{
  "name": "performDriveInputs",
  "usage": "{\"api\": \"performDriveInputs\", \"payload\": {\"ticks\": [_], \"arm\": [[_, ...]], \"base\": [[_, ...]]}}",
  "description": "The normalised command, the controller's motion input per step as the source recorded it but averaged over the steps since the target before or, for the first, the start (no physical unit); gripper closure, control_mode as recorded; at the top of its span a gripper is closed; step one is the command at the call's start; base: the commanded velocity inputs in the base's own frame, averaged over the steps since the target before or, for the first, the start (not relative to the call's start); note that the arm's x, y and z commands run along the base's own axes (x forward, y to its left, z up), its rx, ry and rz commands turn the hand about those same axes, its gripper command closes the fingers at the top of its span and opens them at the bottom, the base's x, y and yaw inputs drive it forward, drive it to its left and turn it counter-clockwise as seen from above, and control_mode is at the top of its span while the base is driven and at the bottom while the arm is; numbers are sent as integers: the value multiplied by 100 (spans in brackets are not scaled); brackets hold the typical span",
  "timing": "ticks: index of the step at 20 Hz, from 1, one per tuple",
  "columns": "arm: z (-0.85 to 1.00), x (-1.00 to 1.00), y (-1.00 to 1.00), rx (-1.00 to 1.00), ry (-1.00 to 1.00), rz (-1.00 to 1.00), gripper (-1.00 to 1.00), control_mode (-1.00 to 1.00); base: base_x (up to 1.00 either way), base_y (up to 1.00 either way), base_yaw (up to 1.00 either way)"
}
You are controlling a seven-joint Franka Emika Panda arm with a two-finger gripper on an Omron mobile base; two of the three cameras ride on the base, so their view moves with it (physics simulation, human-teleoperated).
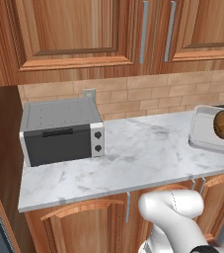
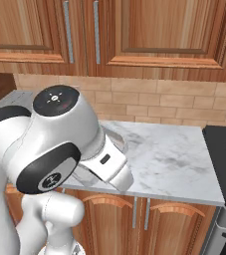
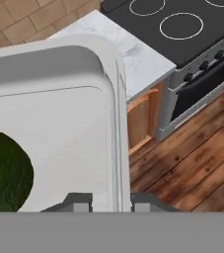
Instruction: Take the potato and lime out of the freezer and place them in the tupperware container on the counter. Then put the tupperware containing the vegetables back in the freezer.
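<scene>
Between the jaws point(image 3: 111, 201) sits the tray point(image 3: 114, 113) rim, clamped tight; the tray seems lifted, part of it over the floor. Potato point(image 1: 223, 124) and lime point(image 3: 5, 170) lie inside, the lime just left of the jaws. Step in hand: carrying it. Next comes a level haul to the freezer.

Brown wooden upper cabinets point(image 1: 79, 34) with grey bar handles hang above a tan brick backsplash point(image 1: 148, 96). A grey toaster oven point(image 1: 61, 131) sits at nine o'clock, wall socket point(image 1: 89, 93) just behind. A black stove point(image 3: 182, 29) (white ring burners) stands over wooden plank floor point(image 3: 192, 163).
</scene>
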Motion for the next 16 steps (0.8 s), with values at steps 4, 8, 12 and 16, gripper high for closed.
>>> {"api": "performDriveInputs", "payload": {"ticks": [4, 8, 12, 16], "arm": [[0, -100, -25, 2, 0, -16, 100, -100], [0, -90, -2, 0, 0, -3, 100, -100], [0, -38, 16, -2, 0, -1, 100, -100], [0, 0, 0, 0, 0, 0, 100, 100]], "base": [[0, 0, 0], [0, 0, 0], [0, 0, 0], [-23, 41, 0]]}}
